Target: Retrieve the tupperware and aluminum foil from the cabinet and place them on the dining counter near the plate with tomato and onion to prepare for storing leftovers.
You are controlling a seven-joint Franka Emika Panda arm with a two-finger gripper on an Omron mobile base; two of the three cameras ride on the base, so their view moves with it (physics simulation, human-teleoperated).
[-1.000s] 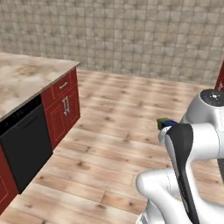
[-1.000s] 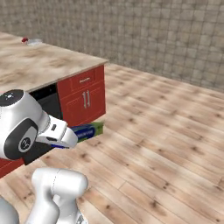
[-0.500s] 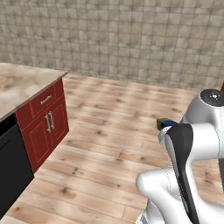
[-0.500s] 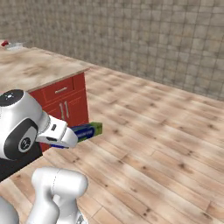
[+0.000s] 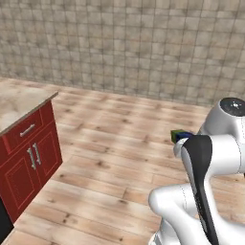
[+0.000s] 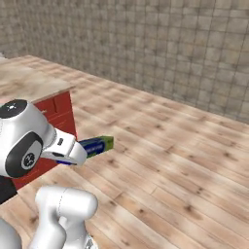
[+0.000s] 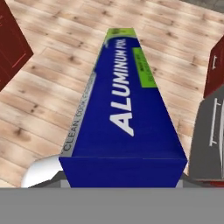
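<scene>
The aluminum foil (image 7: 124, 109), a long dark blue carton with a green far end, runs straight out from the hand over the wooden floor. My gripper (image 6: 81, 149) is shut on its near end, and the carton hides the fingertips. The carton (image 6: 97, 145) pokes out level from the white hand, well above the floor. Its green tip (image 5: 178, 136) peeks past the arm. A beige marble counter top (image 5: 18, 103) lies at the left, also seen as the counter top (image 6: 26, 81). The tupperware and the plate are out of view.
Red drawer-and-door units (image 5: 29, 160) with short grey handles stand under the counter top. Wooden floor (image 6: 180, 160) stretches ahead to a tiled wall (image 5: 124, 43). A red unit (image 7: 11, 46) and a grey appliance front (image 7: 212, 135) flank the carton.
The base has moved: the counter and red units slid left in both base views and the black appliance mostly left the frame. The carton stays in the gripper.
</scene>
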